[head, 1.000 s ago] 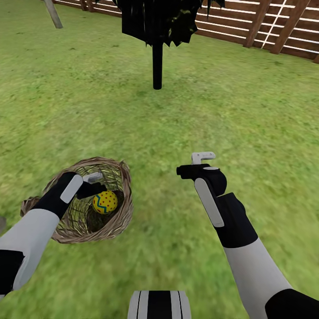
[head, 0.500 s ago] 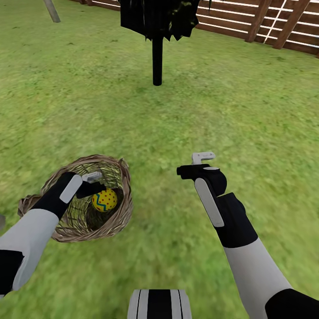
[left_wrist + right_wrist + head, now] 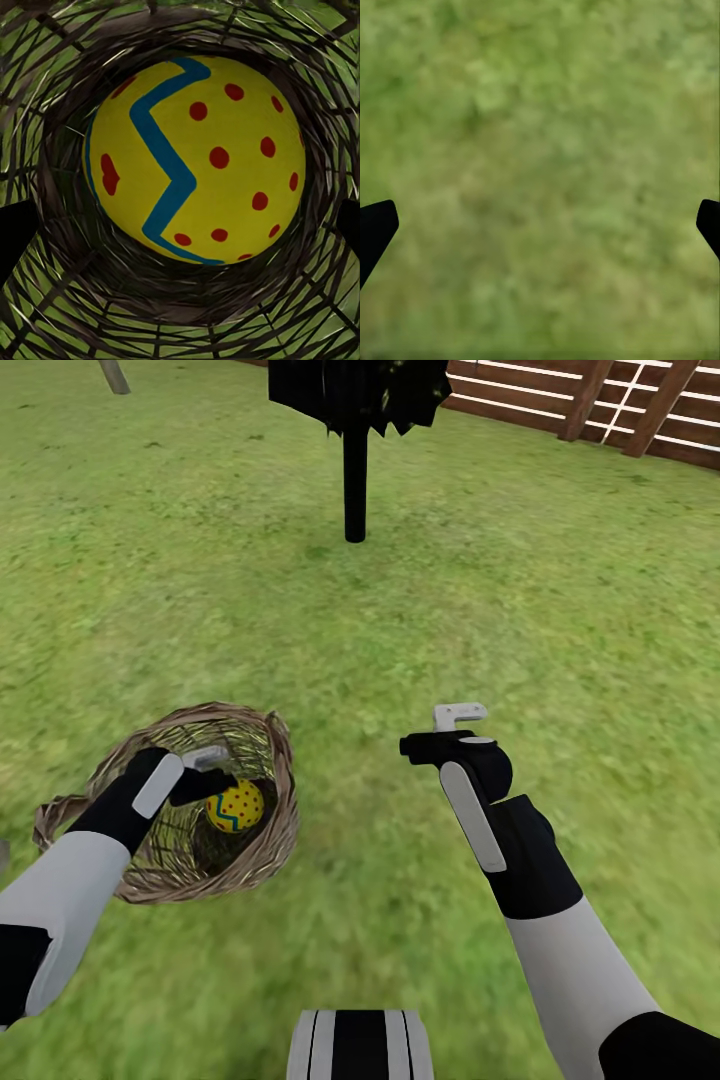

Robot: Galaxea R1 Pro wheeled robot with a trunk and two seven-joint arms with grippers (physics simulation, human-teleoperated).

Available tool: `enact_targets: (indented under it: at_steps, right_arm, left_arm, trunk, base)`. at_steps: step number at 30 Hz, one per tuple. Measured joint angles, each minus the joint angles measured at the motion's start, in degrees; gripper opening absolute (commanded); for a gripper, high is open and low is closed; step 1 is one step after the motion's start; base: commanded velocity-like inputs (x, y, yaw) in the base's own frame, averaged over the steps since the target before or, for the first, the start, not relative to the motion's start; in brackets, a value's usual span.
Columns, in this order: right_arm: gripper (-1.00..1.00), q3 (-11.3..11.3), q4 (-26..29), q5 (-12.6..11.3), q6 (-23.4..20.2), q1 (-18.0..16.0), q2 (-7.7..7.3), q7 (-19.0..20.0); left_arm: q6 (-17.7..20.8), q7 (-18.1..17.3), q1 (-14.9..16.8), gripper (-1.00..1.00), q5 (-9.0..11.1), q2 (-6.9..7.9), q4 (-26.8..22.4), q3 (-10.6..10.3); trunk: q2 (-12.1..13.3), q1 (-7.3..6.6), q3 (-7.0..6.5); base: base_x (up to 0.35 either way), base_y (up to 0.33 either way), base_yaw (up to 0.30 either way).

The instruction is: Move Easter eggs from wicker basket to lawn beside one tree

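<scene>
- One yellow Easter egg (image 3: 236, 806) with a blue zigzag lies deep inside the wicker basket (image 3: 262, 842) on the lawn (image 3: 500, 620).
- Left gripper (image 3: 215, 770) reaches into the basket, jaws spread wide, the egg between them, unclasped.
- Right gripper (image 3: 440, 730) hovers over bare grass, jaws apart, empty.
- Farther off stands a black-trunked tree (image 3: 354, 480), then a slatted fence (image 3: 600, 410).

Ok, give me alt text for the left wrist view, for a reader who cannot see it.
A yellow Easter egg with a blue zigzag band and red dots lies at the bottom of a woven wicker basket, seen from directly above between the two dark fingertips of the left tool, which are spread wide at the picture's edges.
</scene>
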State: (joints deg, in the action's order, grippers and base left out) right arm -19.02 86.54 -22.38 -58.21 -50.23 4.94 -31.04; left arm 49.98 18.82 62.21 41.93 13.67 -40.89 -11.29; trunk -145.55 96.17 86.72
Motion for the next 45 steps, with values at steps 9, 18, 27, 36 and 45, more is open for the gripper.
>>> enact_targets:
  at_steps: [9, 18, 27, 36, 45]
  right_arm:
    - [1.00, 0.0, 0.0, 0.0, 0.0, 0.0, 0.11, 0.0]
    - [1.00, -0.2, -0.4, 0.0, 0.0, 0.0, 0.15, 0.0]
    - [1.00, -0.2, -0.6, 0.0, 0.0, 0.0, 0.15, 0.0]
    - [1.00, -0.2, -0.6, 0.0, 0.0, 0.0, 0.15, 0.0]
    - [1.00, -0.1, -0.7, 0.0, 0.0, 0.0, 0.15, 0.0]
  left_arm:
    - [-0.8, -0.1, 0.0, 1.00, -0.1, 0.66, -0.5, -0.1]
    - [-0.8, -0.1, 0.0, 1.00, -0.1, 1.15, -1.3, -0.1]
    - [-1.0, 0.0, 0.0, 1.00, -0.1, 1.12, -1.5, -0.3]
    - [-2.1, -0.1, 0.0, 1.00, -0.1, 1.03, -1.8, -0.9]
    - [-2.5, -0.1, 0.0, 1.00, 0.0, 0.93, -2.5, -1.0]
  trunk:
    - [0.0, 0.08, 0.66]
    - [-0.1, 0.13, 1.11]
    - [-0.1, 0.26, 2.22]
    - [-0.1, 0.26, 2.22]
    - [-0.2, 0.39, 3.32]
  base:
    - [0.000, 0.000, 0.000]
    - [0.000, 0.000, 0.000]
    - [0.000, 0.000, 0.000]
    - [0.000, 0.000, 0.000]
    - [0.000, 0.000, 0.000]
